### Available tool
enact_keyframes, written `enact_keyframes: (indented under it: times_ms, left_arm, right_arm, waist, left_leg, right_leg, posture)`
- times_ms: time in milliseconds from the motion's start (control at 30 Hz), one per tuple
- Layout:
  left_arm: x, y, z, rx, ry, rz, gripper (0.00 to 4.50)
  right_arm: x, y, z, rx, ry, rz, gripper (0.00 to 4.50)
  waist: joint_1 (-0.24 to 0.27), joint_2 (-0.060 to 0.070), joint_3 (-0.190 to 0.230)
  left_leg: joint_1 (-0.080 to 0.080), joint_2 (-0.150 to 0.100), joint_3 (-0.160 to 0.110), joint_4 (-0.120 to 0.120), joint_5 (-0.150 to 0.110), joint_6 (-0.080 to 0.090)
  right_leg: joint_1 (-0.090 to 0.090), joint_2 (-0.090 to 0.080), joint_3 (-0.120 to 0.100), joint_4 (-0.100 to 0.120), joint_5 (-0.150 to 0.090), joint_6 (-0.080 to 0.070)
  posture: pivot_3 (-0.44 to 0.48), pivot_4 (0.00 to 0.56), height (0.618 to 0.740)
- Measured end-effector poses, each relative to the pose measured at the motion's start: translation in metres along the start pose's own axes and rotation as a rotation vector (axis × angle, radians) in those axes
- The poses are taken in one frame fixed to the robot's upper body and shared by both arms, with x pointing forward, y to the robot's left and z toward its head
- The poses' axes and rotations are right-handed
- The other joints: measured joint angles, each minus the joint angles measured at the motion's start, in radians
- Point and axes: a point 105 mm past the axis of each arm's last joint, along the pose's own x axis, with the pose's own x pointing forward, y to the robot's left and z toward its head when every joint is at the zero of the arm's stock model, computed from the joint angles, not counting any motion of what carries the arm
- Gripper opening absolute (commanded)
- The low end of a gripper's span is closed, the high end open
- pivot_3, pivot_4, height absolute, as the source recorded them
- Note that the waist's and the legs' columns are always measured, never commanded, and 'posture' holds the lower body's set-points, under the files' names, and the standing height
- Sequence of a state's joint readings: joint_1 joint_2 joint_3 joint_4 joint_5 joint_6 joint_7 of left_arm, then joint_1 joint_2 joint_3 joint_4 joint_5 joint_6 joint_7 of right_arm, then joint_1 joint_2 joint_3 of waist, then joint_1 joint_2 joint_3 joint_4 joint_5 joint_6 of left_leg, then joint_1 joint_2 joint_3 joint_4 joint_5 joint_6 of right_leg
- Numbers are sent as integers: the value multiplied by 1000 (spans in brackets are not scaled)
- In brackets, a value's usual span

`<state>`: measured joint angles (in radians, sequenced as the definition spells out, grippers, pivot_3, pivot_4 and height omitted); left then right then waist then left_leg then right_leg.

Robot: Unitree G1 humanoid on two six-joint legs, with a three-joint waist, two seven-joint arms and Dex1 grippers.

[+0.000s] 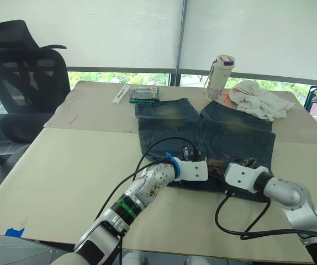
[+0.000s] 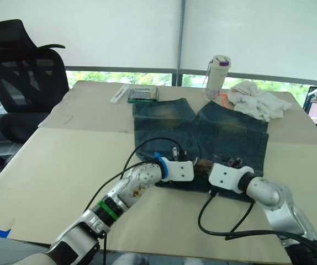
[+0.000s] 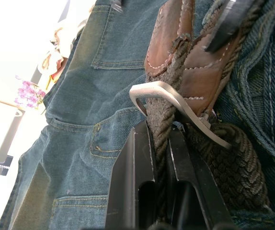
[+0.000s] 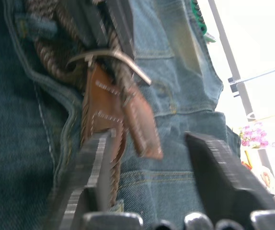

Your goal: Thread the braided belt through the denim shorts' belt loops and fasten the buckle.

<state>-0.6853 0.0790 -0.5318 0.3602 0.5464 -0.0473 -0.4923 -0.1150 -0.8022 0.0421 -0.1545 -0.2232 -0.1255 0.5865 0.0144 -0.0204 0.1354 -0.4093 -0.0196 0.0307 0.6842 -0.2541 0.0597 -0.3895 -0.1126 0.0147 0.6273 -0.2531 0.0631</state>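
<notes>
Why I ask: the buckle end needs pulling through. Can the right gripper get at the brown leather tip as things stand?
Probably yes. The right gripper is open, with the leather tip hanging just ahead between its fingers. The left gripper pinches the braided belt beyond the buckle, leaving the tip free.

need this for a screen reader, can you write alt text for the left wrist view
The left gripper is shut on the braided belt just below the silver buckle, with the strap's brown leather end beyond it. Under them lie the denim shorts, their back pockets in view.
</notes>
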Motion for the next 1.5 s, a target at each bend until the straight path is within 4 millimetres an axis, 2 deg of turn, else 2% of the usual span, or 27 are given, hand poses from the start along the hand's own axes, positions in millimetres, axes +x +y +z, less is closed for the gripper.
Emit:
enact_keyframes:
  times_ms: [133,200,467,600,767,900,1100,1200,1300,1400,1500]
  left_arm:
    - [0,0,0,-2,0,-1,0]
    - [0,0,0,-22,-5,0,773]
    - [-8,9,-2,-95,-38,60,3315]
    - [-20,9,-6,-188,-83,100,3315]
    - [-41,5,-21,-295,-101,118,3315]
    - [-55,-13,-39,-325,-60,51,3315]
    - [-58,-19,-43,-325,-38,16,3315]
    - [-58,-21,-43,-335,-34,11,3315]
    - [-58,-21,-43,-360,-31,17,3315]
    - [-58,-22,-44,-372,-23,17,3315]
    - [-58,-23,-44,-373,-24,14,3315]
  right_arm:
    - [1,1,-3,-26,11,6,71]
    - [1,2,-3,-34,9,8,0]
    - [2,3,-3,-33,1,9,0]
    - [-2,1,-7,-36,12,0,0]
    - [-14,-10,-18,-65,56,-37,0]
    - [-24,-13,-30,-83,86,-47,0]
    - [-39,-13,-42,-78,110,-34,0]
    - [-54,-12,-51,-76,150,-9,0]
    - [-81,-12,-72,-83,254,30,0]
    - [-99,-18,-87,-78,330,20,0]
    - [-111,-20,-97,-77,375,16,0]
  waist:
    - [-1,0,0]
    - [-1,0,0]
    - [-1,0,0]
    - [0,0,0]
    - [0,0,0]
    - [-2,0,0]
    - [-2,1,-1]
    - [1,2,-1]
    - [2,3,-2]
    - [-1,5,-3]
    - [-1,7,-5]
  left_leg:
    - [0,0,0,0,0,0]
    - [0,0,0,0,0,0]
    - [0,0,0,0,0,0]
    - [0,1,0,0,0,0]
    - [1,1,0,0,0,0]
    - [2,1,0,0,0,0]
    - [4,1,0,0,0,0]
    - [4,1,0,0,0,0]
    - [5,1,0,0,0,0]
    - [6,1,1,-1,0,0]
    - [6,1,1,-1,0,0]
  right_leg:
    - [0,0,0,0,0,0]
    - [0,0,0,0,0,0]
    - [0,0,0,0,0,0]
    - [0,0,0,0,0,0]
    - [0,0,0,1,0,0]
    - [1,0,1,1,0,0]
    - [3,0,1,1,0,0]
    - [3,-1,1,1,0,0]
    - [5,-1,1,-1,0,0]
    - [5,-1,2,0,0,0]
    - [5,-1,2,-1,0,0]
  posture:
    - [0,150,740]
    - [0,150,740]
    - [0,150,740]
    - [0,150,740]
    - [0,150,740]
    - [0,150,740]
    - [0,150,740]
    - [0,150,740]
    - [0,150,740]
    - [0,150,740]
    - [0,150,740]
